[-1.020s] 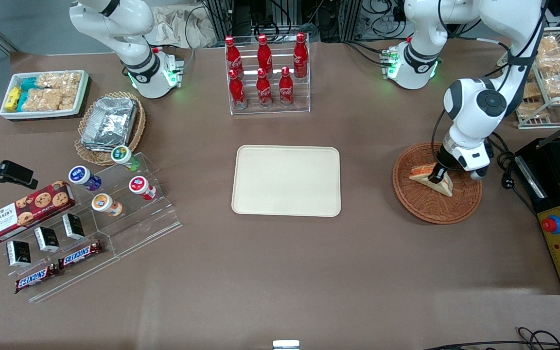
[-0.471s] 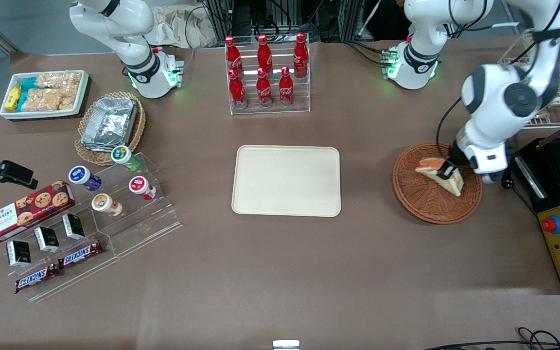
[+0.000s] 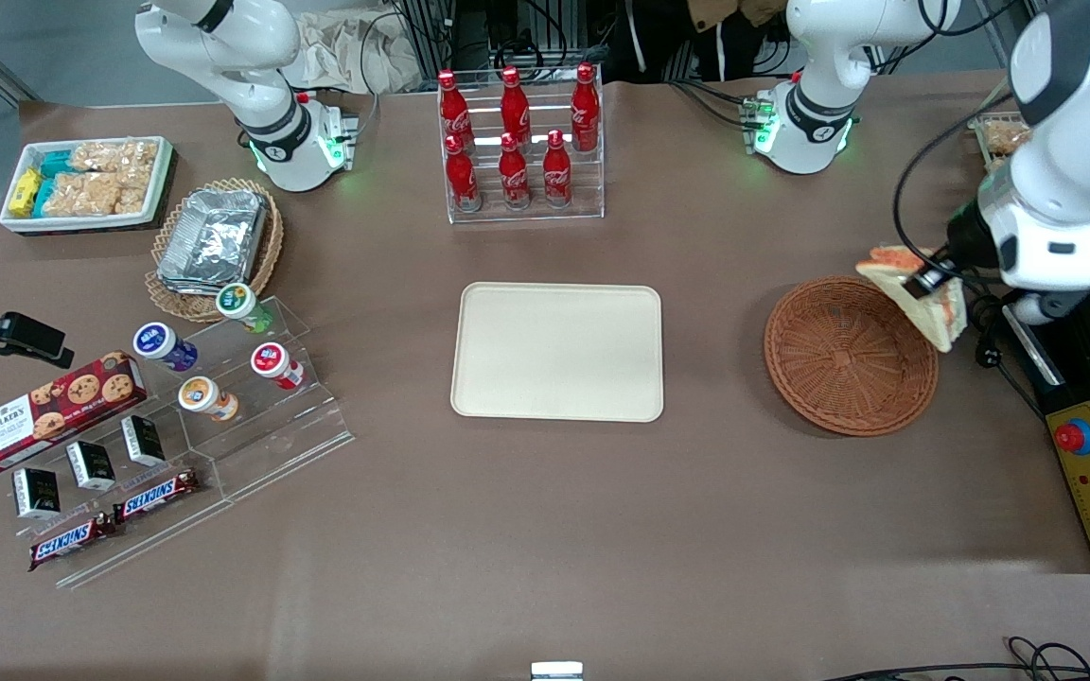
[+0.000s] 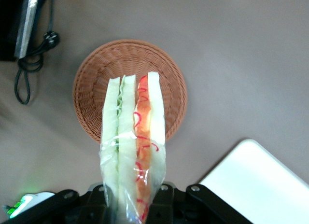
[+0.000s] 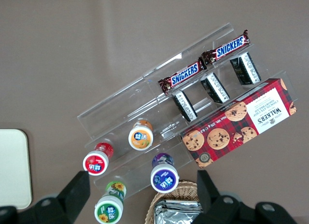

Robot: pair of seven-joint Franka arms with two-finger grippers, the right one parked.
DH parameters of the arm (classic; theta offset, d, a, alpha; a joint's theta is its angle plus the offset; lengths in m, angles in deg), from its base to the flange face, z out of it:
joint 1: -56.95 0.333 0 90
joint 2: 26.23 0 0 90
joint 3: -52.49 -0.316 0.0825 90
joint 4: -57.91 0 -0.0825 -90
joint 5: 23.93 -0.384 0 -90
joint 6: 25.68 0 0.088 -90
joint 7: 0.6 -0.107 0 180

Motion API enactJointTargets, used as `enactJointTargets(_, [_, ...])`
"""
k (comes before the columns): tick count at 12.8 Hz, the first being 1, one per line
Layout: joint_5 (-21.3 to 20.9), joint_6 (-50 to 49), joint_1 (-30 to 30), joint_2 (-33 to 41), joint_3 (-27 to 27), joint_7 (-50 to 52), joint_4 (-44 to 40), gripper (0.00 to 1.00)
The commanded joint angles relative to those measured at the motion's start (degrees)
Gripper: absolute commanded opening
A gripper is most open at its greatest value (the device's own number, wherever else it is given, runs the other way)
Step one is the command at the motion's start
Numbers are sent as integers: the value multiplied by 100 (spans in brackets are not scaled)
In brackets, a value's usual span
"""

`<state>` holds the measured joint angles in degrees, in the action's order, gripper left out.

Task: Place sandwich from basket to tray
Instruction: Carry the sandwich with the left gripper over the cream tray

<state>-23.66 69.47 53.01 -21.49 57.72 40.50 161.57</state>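
Gripping one sandwich (image 3: 919, 293) between clamped fingers, the gripper (image 3: 933, 279) hung above one basket (image 3: 850, 356), near one tray (image 3: 557, 351).

The claw (image 3: 935, 276) has lifted the sandwich (image 3: 919, 298) clear of the basket (image 3: 850, 357).

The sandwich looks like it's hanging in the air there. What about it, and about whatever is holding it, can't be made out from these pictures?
- End effector fingers, front view: the sandwich covers the far one.
- Sandwich's gripped end, wrist view: cut off by the picture's edge.
- Height above the basket: neither view settles it.
- Filling: only green and orange-red layers show.
- Tray, wrist view: only one corner shows.
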Motion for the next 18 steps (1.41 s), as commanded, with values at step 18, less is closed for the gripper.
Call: enactJointTargets(18, [-983, 4801, -371, -1615, 2571, 82, 2212, 0])
